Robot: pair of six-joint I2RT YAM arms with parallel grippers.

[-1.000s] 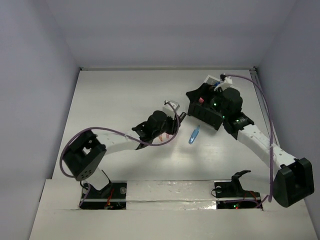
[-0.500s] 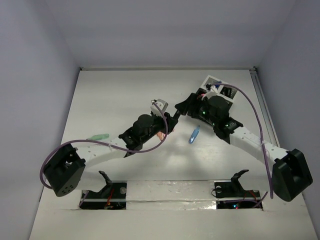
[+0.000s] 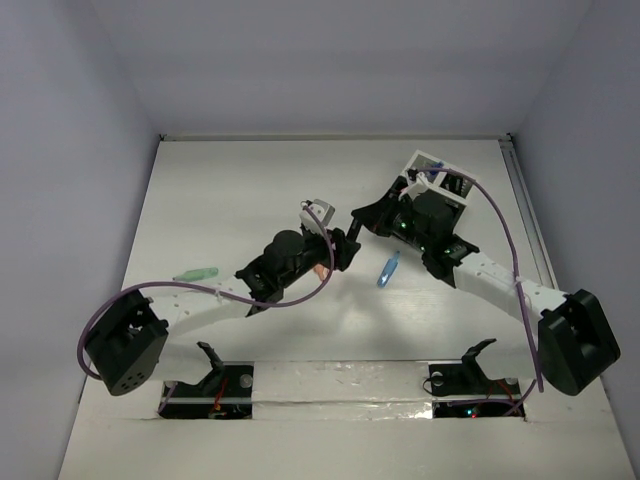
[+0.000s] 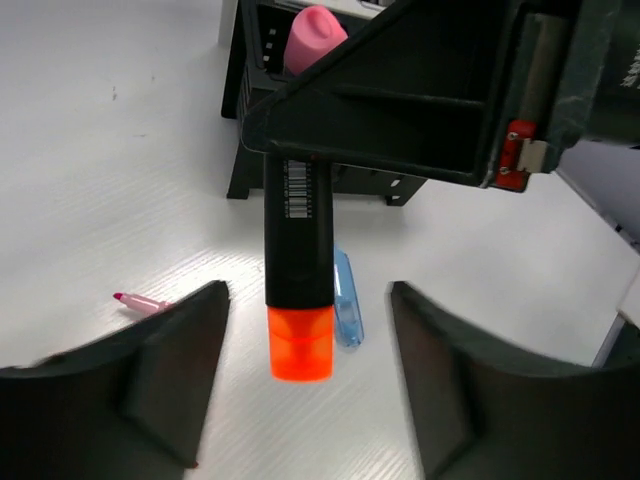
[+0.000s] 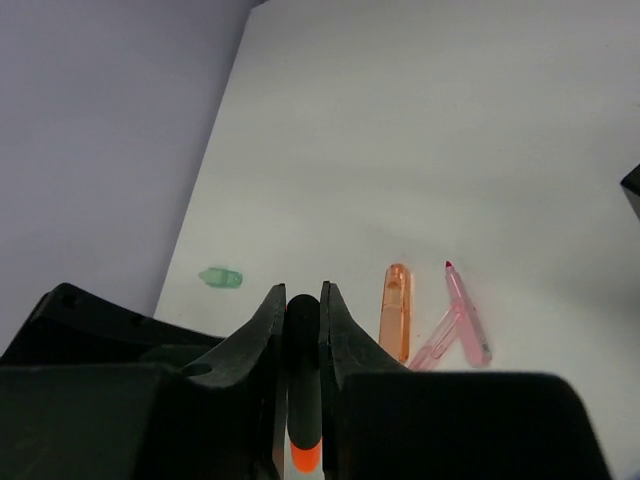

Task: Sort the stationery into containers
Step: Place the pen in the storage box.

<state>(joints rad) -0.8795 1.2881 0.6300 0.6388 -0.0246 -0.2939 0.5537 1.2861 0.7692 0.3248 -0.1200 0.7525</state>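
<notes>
A black marker with an orange cap (image 4: pixel 298 250) hangs cap-down above the table, and my right gripper (image 5: pixel 302 300) is shut on its barrel (image 5: pixel 303 380). My left gripper (image 4: pixel 305 400) stands open around the marker's capped end, with both fingers (image 4: pixel 170 370) clear of it. In the top view the two grippers meet at mid-table, left gripper (image 3: pixel 340 247) against right gripper (image 3: pixel 362 222). The black compartment box (image 4: pixel 255 120) behind them holds a pink round-topped piece (image 4: pixel 313 35). The white box (image 3: pixel 440 168) is partly hidden by the right arm.
A blue pen (image 3: pixel 388 270) lies on the table just under the marker. An orange pen (image 5: pixel 396 310) and two crossed pink pens (image 5: pixel 462 315) lie beneath the left arm. A green piece (image 3: pixel 196 273) lies far left.
My right gripper came off the boxes toward the left gripper and shut on the marker. My left gripper then opened and let the marker go.
</notes>
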